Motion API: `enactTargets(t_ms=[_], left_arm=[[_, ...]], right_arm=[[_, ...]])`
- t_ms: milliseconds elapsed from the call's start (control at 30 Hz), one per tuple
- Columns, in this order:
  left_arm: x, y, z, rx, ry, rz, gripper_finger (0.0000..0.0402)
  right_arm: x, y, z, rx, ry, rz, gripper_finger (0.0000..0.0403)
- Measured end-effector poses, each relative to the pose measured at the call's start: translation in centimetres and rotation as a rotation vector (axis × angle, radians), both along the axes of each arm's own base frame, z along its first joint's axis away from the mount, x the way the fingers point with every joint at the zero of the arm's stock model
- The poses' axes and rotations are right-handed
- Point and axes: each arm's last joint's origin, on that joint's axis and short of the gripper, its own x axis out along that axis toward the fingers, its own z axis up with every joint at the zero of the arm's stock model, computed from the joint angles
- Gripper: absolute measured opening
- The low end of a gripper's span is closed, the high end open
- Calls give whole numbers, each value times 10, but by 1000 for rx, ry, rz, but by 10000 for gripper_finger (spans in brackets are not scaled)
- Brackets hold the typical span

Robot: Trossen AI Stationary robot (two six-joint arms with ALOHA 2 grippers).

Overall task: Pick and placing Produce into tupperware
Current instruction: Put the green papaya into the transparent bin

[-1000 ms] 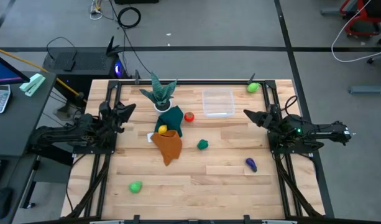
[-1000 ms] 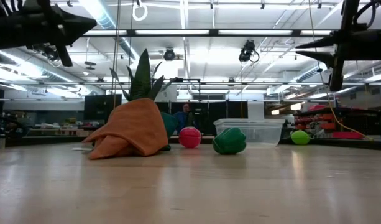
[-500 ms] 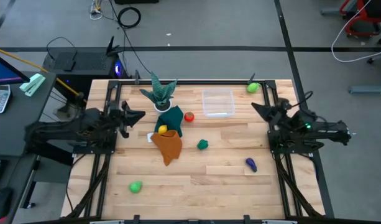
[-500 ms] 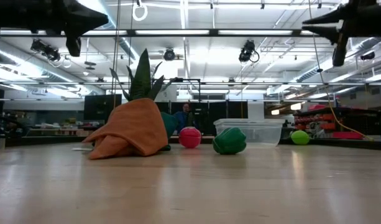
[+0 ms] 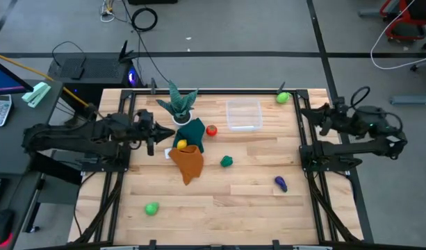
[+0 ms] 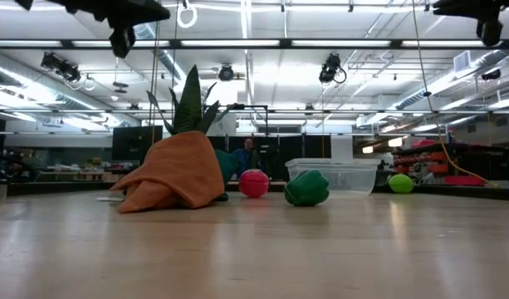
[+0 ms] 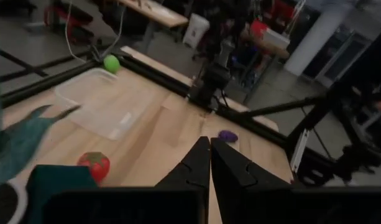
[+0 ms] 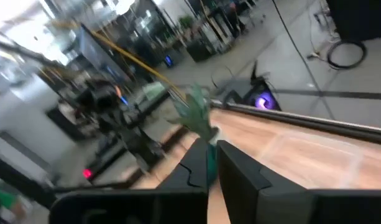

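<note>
With my left gripper [image 7: 210, 163] pressed together short of the small red toy tomato [image 7: 94, 166], which lies ahead of its fingertips beyond the dark green cloth, I'd spread it before descending; the right gripper [image 8: 212, 163], seemingly together too, waits beside the clear squarish plastic tupperware [image 5: 243, 114].

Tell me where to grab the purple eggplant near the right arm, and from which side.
Grip the purple eggplant across its narrow middle, coming straight down from above. It lies flat and alone on the bare table, its long axis slanted, so turn the fingers crosswise to it.
</note>
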Motion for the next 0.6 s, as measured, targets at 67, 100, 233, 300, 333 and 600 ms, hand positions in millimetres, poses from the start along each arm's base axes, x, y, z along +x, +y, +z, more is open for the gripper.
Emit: enactTargets(t_ms=[67,100,233,300,333,600], left_arm=[[7,-4,5,-19,45,-23,10],[10,-7,8,-30,74,-34,8],[20,-17,16,-90,181,-71,6],[24,-24,22,-116,205,-85,9],[26,-27,25,-131,212,-90,11],[28,-66,49,-189,227,-98,5]], right_arm=[[-2,0,7,-2,86,5,9],[-2,0,10,-2,138,6,11],[5,0,18,-7,333,9,23],[11,0,22,-27,423,17,30],[15,1,23,-40,468,27,34],[55,3,25,-122,755,156,63]])
